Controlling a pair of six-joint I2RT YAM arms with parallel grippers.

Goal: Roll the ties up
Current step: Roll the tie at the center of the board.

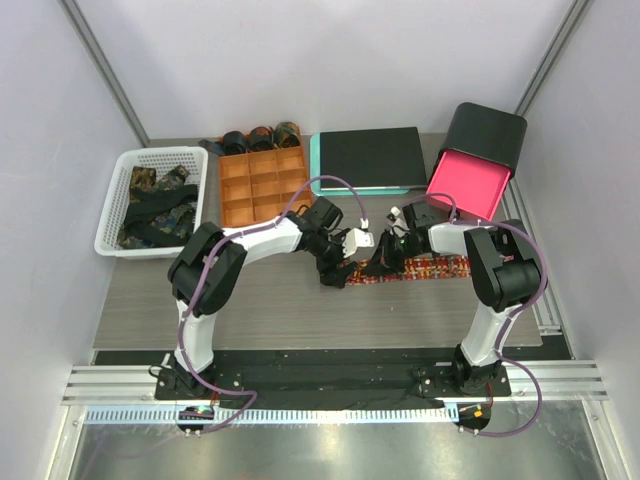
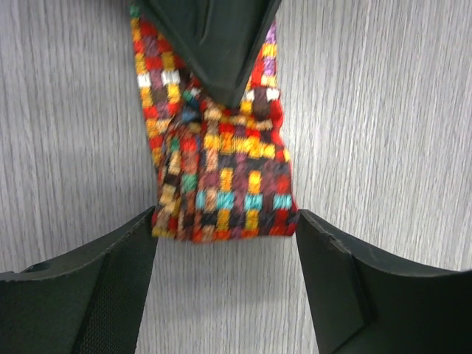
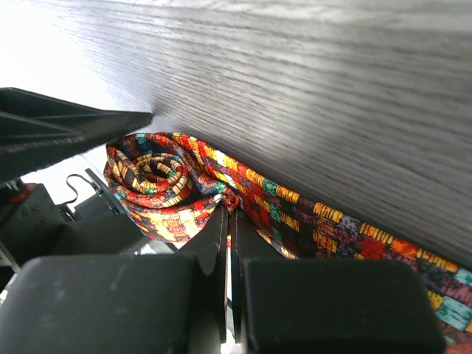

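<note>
The top view placed the red-orange check tie [image 1: 432,268] flat on the tabletop [image 1: 300,310] at centre right of the frame; both claws met over its left end, and the arms hid that end from above. The right wrist view supplied the missing detail: the end was wound into a loose coil at centre left of the frame; the right claw [image 3: 229,221] was closed narrow, pinching the fabric just beside the coil. The left wrist view showed the left claw [image 2: 225,225] spread wide, flanking the tie's end at lower centre and gripping nothing; the right claw covered the tie at the top of that frame.

Only the top view showed the surroundings:
- A white basket [image 1: 110,212] of dark patterned ties [image 1: 155,205] sat at upper left.
- An orange compartment tray [image 1: 262,185] sat beside it.
- Dark rolls [image 1: 260,137] lay behind the tray.
- A teal-edged black pad [image 1: 370,157] and a pink and black box [image 1: 478,160] sat at upper right.
</note>
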